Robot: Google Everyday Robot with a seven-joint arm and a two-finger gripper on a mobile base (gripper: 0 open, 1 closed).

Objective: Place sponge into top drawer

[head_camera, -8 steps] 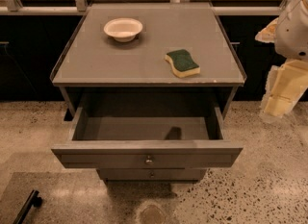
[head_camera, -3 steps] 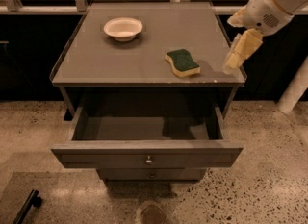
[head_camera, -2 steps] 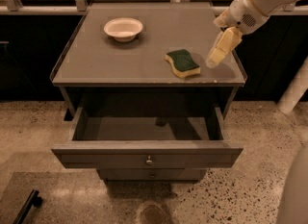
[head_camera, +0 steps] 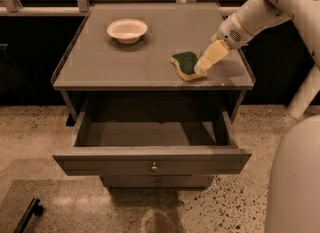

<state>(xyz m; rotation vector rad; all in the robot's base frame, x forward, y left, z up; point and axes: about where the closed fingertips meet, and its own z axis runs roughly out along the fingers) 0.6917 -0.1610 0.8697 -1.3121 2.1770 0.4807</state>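
The sponge [head_camera: 186,65], dark green on top with a pale yellow body, lies on the grey cabinet top [head_camera: 125,62] near its right front. My gripper [head_camera: 201,66] comes down from the upper right on a white arm, and its cream tip is at the sponge's right edge. The top drawer [head_camera: 150,160] is pulled open below, its front facing me with a small round knob [head_camera: 154,167]. Its inside looks bare.
A cream round bowl [head_camera: 127,29] stands at the back left of the cabinet top. A lower drawer front [head_camera: 157,181] sits shut under the open one. A white rounded robot body [head_camera: 295,177] fills the right side. Speckled floor lies around.
My arm has swung in from the right and lowered leftward, bringing the gripper from beside the cabinet's right edge down to the sponge. The sponge and drawer have not moved.
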